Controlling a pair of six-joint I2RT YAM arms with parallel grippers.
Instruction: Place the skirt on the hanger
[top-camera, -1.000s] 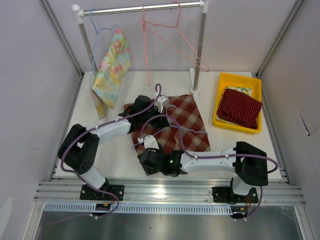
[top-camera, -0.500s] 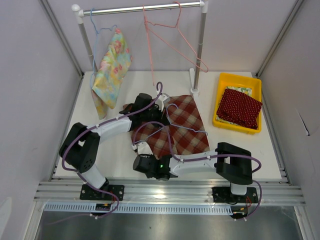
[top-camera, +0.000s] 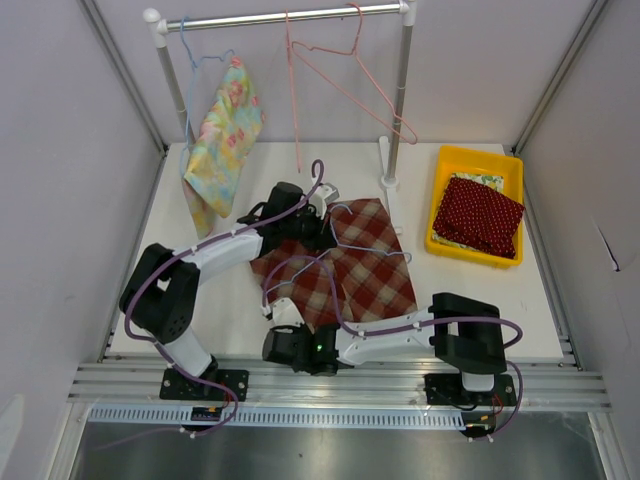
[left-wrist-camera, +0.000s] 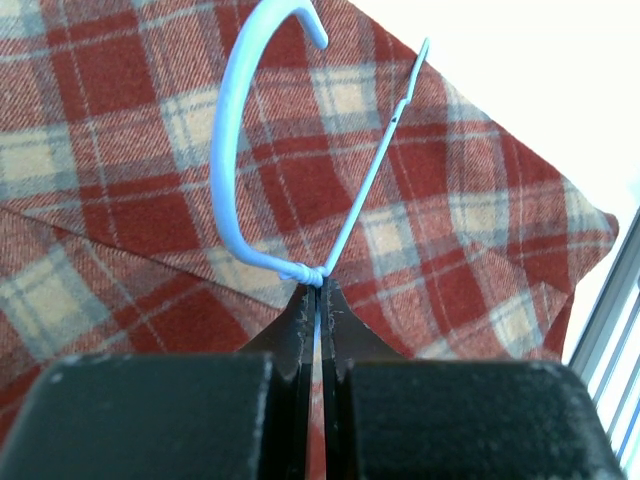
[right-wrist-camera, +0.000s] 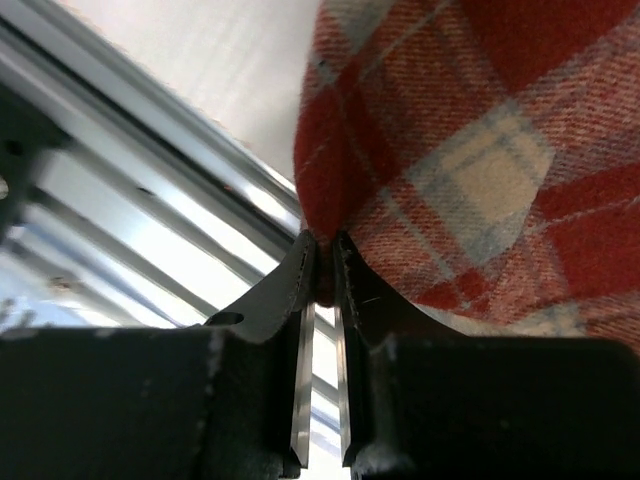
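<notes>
Though spread almost flat on the table (top-camera: 232, 305) just in front of the rack (top-camera: 400, 100), reads as a soft, limp plaid skirt (top-camera: 375, 275): light woven cloth with no stiffness, creased along a diagonal fold in the left wrist view. Likely to sag and drape from any single hold, so best taken at an edge or corner, never mid-panel. Not slippery, judging by the brushed weave, and not fragile either. Pinched at its corner farthest from the rack by the right gripper (right-wrist-camera: 322, 255), closed tight on a small bunch of the edge. Only a thin bite, so apt to slip out under a hard tug; better to pull gently and low.

Resting on top of the skirt, on the side nearer the rack: a pale blue wire hanger (left-wrist-camera: 232, 150), thin, springy and light, and smooth enough to twist in a grip. Clenched at the twisted neck just below the hook by the left gripper (left-wrist-camera: 318, 292). A good hold for steering, but a poor one for resisting rotation.

Probable next need: open the skirt's edge and feed it over one hanger arm, keeping the cloth slack. Some risk of snagging the weave on the wire end, or of dragging cloth off the table side farthest from the rack.
</notes>
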